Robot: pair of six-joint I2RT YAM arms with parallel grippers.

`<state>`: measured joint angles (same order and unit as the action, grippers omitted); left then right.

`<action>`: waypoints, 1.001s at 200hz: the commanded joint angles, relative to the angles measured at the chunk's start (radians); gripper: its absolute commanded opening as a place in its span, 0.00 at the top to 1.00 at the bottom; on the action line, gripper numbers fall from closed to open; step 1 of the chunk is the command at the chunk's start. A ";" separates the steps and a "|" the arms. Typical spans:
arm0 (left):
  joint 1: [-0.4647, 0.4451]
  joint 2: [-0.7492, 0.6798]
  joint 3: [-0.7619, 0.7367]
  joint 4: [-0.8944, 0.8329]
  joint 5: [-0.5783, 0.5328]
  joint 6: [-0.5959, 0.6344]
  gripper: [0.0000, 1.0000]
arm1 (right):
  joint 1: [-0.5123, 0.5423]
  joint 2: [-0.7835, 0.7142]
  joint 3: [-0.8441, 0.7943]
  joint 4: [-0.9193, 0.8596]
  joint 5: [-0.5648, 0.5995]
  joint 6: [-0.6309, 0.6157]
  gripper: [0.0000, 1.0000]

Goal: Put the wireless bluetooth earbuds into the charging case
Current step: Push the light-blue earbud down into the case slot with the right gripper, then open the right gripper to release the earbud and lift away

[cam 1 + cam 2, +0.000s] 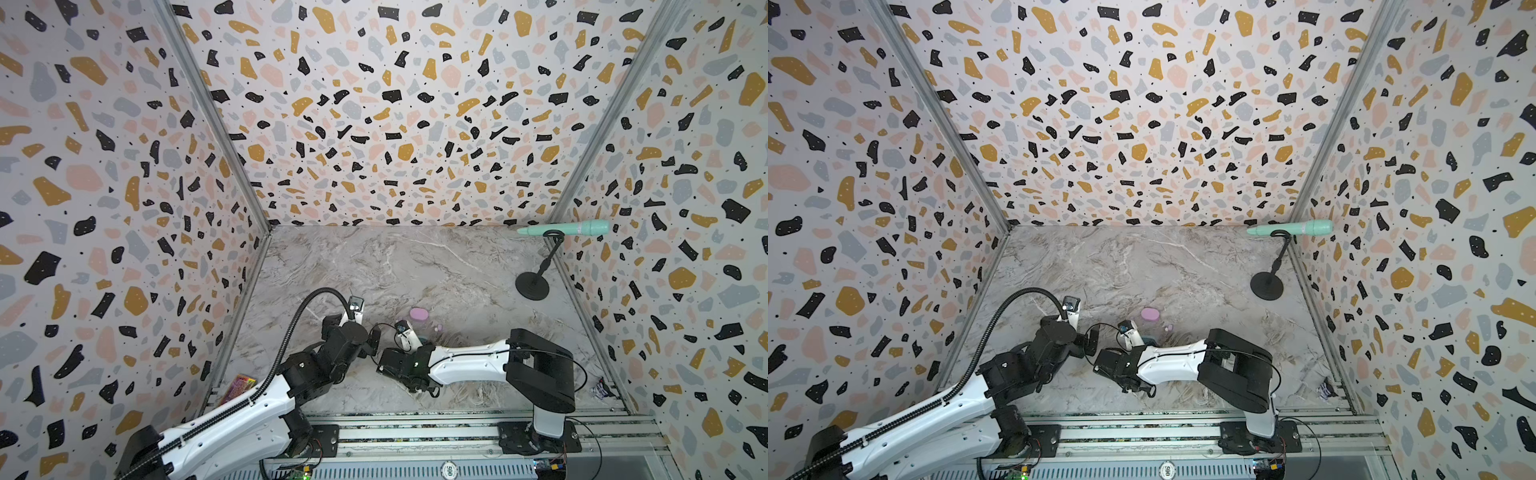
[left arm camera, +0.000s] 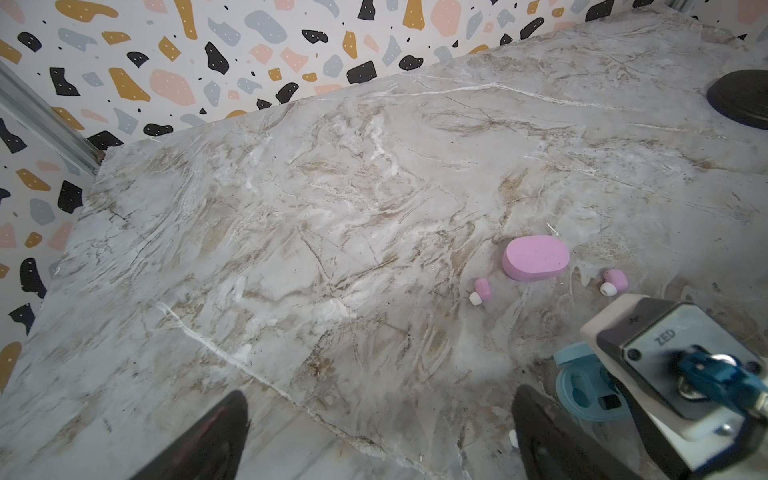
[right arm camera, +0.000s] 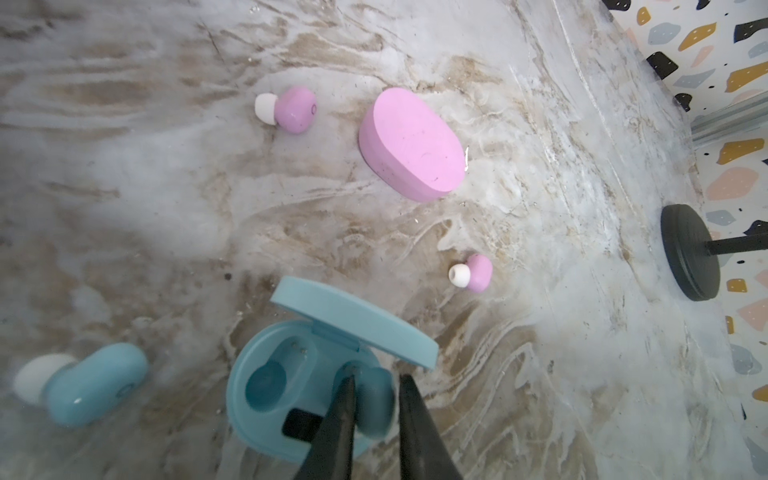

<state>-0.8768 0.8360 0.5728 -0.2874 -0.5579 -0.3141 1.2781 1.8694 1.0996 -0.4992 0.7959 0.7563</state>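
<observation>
One blue earbud (image 3: 374, 401) sits in a socket of the open blue charging case (image 3: 245, 386), in the lower centre of both top views, mostly hidden there under the right wrist. The right gripper (image 3: 376, 378) points down into the case. Its jaws stand narrowly apart on either side of that earbud, and I cannot tell whether they press it. The neighbouring socket is empty, and the lid (image 3: 353, 320) stands tilted up at the case's far rim.

A second blue earbud (image 3: 95, 384) lies on the marble table (image 3: 166, 216) just beside the case, on the side of the left gripper (image 2: 380, 395), whose jaws gape wide with nothing between them.

Beyond the lid lies a near pink earbud (image 3: 478, 272), and a far pink earbud (image 3: 295, 109) lies further off. The closed pink case (image 1: 419, 313) sits between them, apart from both.

Past these, bare marble runs open to the back wall's edge across the middle of the frame. A black stand base (image 1: 532, 284) sits right of centre, near the right wall's edge, and the stand carries a mint-green microphone (image 1: 577, 227).
</observation>
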 commanded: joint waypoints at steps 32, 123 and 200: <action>0.006 -0.009 0.012 0.010 0.004 0.009 0.00 | 0.010 0.005 0.035 -0.044 0.016 0.017 0.75; 0.005 -0.009 0.012 0.010 0.004 0.008 0.00 | 0.014 -0.040 0.034 -0.045 -0.019 0.026 0.71; 0.004 -0.013 0.015 0.007 0.004 0.008 0.00 | 0.015 -0.232 -0.026 0.005 -0.144 0.039 0.63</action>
<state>-0.8768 0.8360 0.5728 -0.2874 -0.5575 -0.3141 1.2892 1.7489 1.0969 -0.5064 0.7109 0.7799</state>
